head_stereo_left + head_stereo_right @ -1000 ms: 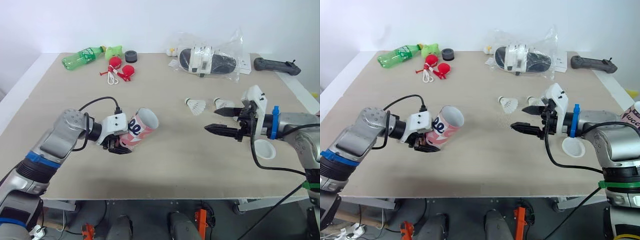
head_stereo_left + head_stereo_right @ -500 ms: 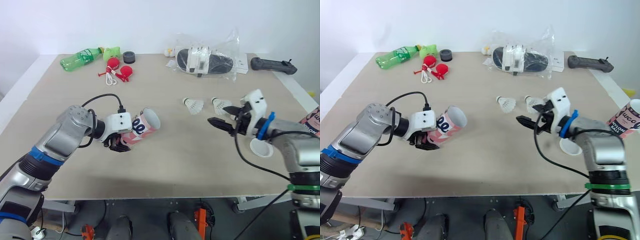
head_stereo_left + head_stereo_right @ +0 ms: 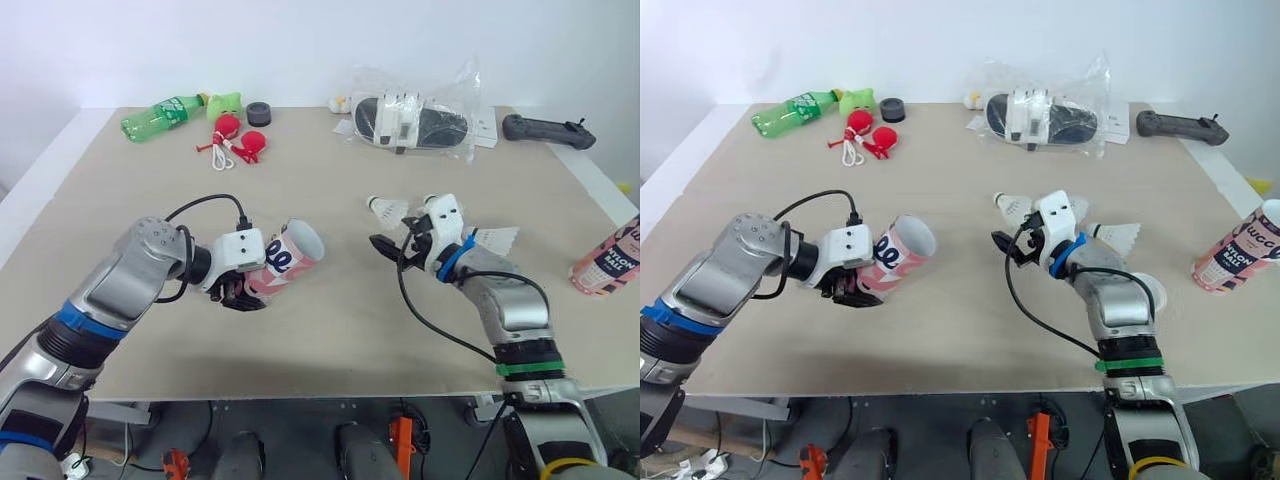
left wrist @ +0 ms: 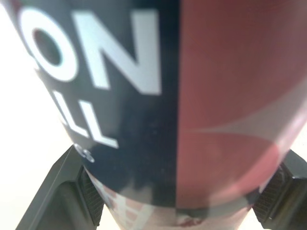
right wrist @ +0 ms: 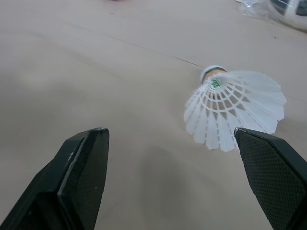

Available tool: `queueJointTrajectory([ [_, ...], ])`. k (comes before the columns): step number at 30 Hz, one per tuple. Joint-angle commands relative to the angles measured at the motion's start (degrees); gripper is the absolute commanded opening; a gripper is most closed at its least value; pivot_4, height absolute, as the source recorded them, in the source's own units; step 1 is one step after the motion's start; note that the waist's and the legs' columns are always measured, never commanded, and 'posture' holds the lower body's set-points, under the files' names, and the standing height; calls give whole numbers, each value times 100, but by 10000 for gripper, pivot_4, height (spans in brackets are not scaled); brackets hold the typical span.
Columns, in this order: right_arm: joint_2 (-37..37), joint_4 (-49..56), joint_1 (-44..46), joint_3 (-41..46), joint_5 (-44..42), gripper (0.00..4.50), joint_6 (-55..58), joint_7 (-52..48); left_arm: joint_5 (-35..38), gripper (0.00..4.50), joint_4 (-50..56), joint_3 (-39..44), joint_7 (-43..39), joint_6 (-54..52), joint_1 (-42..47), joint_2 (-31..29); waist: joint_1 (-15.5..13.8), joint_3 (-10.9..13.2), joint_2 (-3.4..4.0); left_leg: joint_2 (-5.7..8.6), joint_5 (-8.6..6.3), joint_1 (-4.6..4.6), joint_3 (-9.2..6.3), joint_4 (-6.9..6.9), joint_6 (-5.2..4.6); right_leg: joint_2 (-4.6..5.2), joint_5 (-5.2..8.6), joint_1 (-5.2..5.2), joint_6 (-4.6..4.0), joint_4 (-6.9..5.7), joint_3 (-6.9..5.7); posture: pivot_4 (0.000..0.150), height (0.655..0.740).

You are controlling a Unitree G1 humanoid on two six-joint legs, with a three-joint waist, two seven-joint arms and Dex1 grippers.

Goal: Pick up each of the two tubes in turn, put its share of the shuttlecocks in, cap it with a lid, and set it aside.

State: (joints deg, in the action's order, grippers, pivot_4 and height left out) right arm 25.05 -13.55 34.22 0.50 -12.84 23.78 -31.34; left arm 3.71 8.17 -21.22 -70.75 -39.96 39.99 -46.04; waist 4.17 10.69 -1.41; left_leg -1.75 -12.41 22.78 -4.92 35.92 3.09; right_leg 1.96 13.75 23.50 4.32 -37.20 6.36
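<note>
left end effector (image 3: 240, 296) clamped on the tilted pink-and-navy cardboard tube (image 3: 286, 261); right end effector (image 5: 170, 134) spread wide near a white feather shuttlecock (image 5: 235, 115).

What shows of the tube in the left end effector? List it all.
The tube is a cylinder, cardboard by its look, pink and red with a dark band of white lettering. Its mouth is open, uncapped, and points up toward the robot's right. The left end effector is shut on its lower end, a finger on each side.
</note>
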Motion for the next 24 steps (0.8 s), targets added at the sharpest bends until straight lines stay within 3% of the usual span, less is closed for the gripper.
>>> queueJointTrajectory([
  [1, -149, -290, 330, 62, 179, 45000, -378, 210, 33, 31527, 140, -27, -34, 109, -123, -35, 3, 0, 0, 0, 0, -1, -1, 0, 0, -1, 0, 0, 0, -2, 0, 1500, 7400],
  [11, -683, -2149, 1247, -106, 768, 45000, -1284, 651, -22, 31527, -8, -47, -23, 234, -52, 24, 19, 0, 1, 0, 0, -7, -1, 1, 0, -2, -4, -5, -6, -5, 0, 1500, 7400],
  [14, -819, -2833, 1610, 44, 877, 36451, -1553, 1135, -7, 31279, 26, -31, -7, 222, -64, 44, 17, 0, 1, 0, 1, -7, -1, 0, 1, -1, -26, -5, -41, -5, 0, 1500, 7400],
  [21, -966, -3451, 1821, 81, 905, 3093, -2065, 1176, -14, 31279, 12, -31, 25, 242, -82, 75, 17, 0, 1, 0, 1, -7, -2, 0, 1, -1, -27, -6, -42, -5, -1, 1500, 7400],
  [24, -948, -3246, 1773, 91, 838, 1413, -2268, 940, -26, 31279, -41, -36, 22, 286, -58, 96, 19, 0, 2, 0, 1, -8, -2, 0, 1, -1, -27, -6, -42, -5, -1, 1500, 7400],
])
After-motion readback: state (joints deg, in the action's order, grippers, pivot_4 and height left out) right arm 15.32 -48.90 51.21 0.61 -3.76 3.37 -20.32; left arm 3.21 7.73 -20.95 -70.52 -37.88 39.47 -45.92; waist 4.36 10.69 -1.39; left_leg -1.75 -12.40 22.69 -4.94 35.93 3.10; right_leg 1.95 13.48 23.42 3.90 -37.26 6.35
